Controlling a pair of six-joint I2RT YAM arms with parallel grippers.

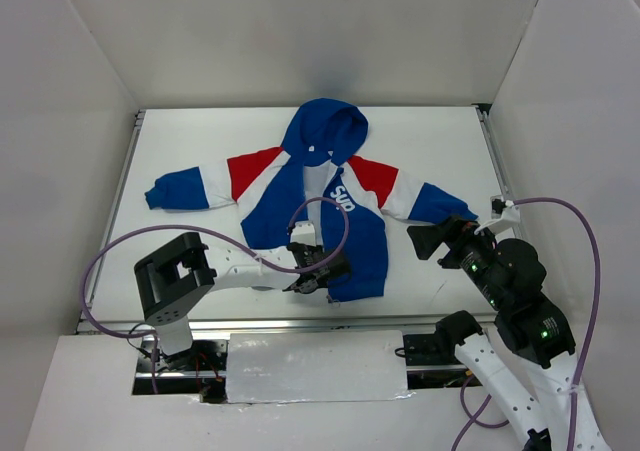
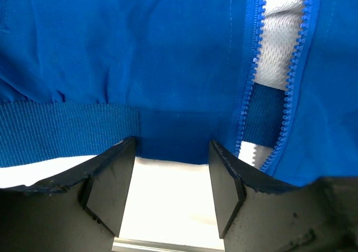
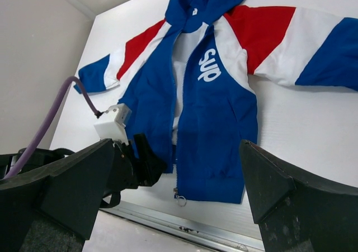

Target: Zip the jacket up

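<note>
White tabletop (image 1: 440, 131), boxed in by pale walls (image 1: 300, 31), is carrying the jacket (image 1: 300, 186), lying flat and unzipped. At its near hem, the left gripper (image 2: 173, 151) is reaching in low, jaws parted beside the zipper, clasping nothing. The right gripper (image 1: 420, 239) is hovering wide open and empty just off a sleeve cuff. A purple cable (image 1: 320, 199) is looping over the blue front, with the hood lying farthest away.

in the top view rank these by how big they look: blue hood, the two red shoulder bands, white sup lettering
1. royal blue fabric hood
2. red fabric shoulder bands, the pair looking about alike
3. white "sup" chest lettering
</note>
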